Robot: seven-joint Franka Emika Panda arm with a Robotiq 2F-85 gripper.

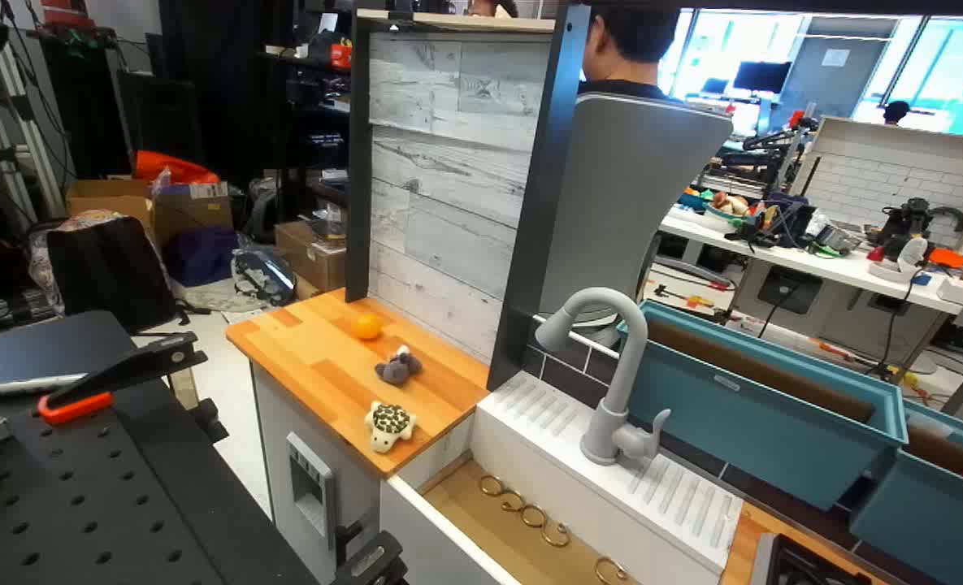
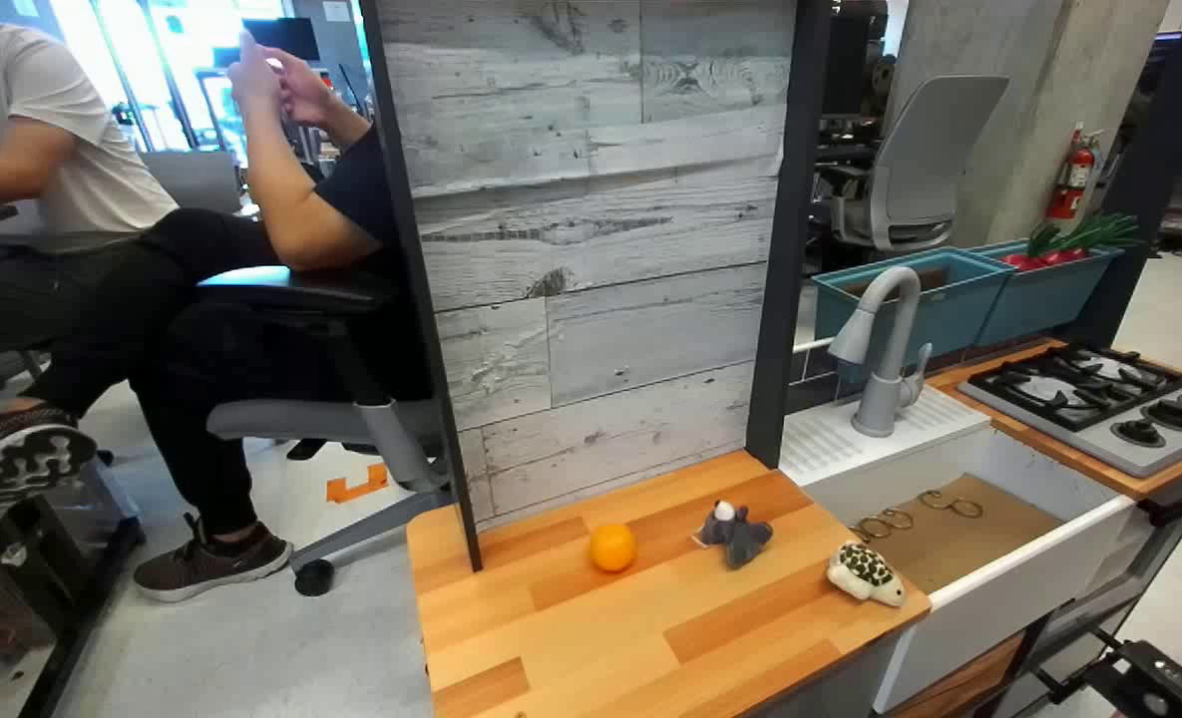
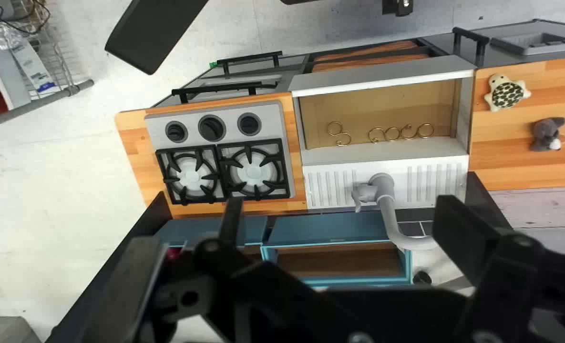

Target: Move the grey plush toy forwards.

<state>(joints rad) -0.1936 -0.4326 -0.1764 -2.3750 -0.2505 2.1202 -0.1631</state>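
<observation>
The grey plush toy (image 1: 398,370) is a small dark grey lump with a white tip. It lies on the wooden counter (image 1: 302,331) between the orange rounded item and the speckled item. It also shows in an exterior view (image 2: 740,538) and at the right side of the wrist view (image 3: 545,134). My gripper (image 3: 339,202) shows only in the wrist view. Its two black fingers are wide apart with nothing between them. The gripper is above the sink and faucet area, away from the toy, which lies to the right of the fingers in that view.
An orange rounded item (image 2: 612,547) and a yellowish speckled turtle (image 2: 865,571) flank the toy. A plank wall (image 2: 600,249) rises behind the counter. A grey faucet (image 1: 623,366), an open sink with gold rings (image 3: 392,133), teal bins (image 1: 757,390) and a stove (image 2: 1099,399) stand alongside.
</observation>
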